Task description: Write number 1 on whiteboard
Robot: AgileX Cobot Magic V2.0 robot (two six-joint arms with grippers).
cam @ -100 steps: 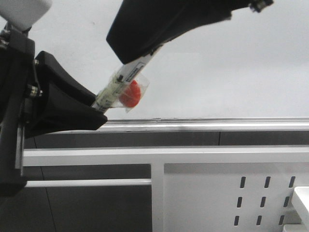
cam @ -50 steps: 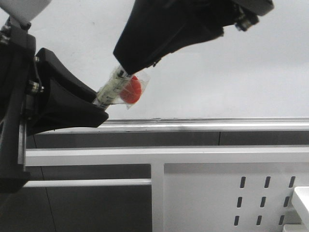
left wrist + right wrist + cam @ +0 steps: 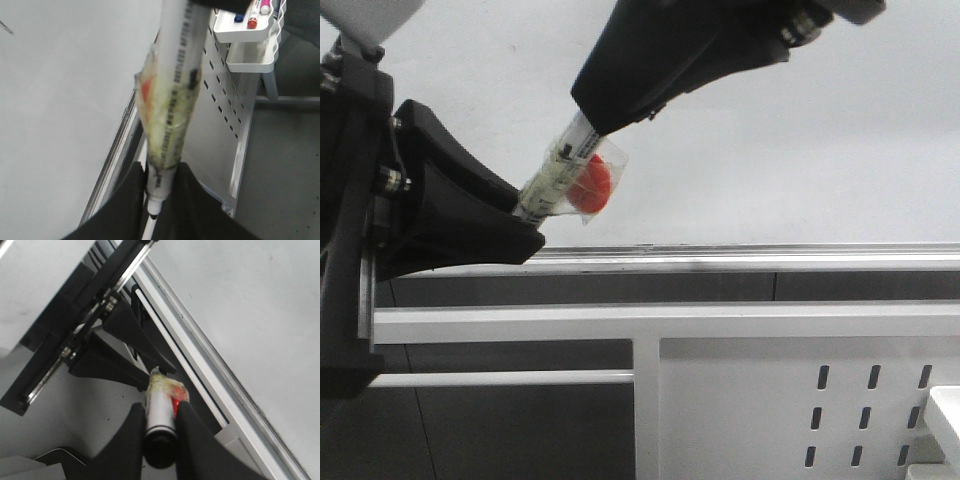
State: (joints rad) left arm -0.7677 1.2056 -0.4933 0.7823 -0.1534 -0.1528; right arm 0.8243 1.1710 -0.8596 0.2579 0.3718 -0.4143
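Closing since earlier, the right gripper (image 3: 588,122) clasped the marker (image 3: 560,172) whose other end the left gripper (image 3: 523,222) pinched, probably uncapping before the whiteboard (image 3: 800,140).

The right pincer (image 3: 595,130) has closed on the marker (image 3: 560,175), and the taped white barrel shows between it and the left pincer (image 3: 525,225).

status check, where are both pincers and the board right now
Left pincer and right pincer both shut on white marker with taped red tag. Pale glossy whiteboard shows no digit in front view. Nothing between marker and board.
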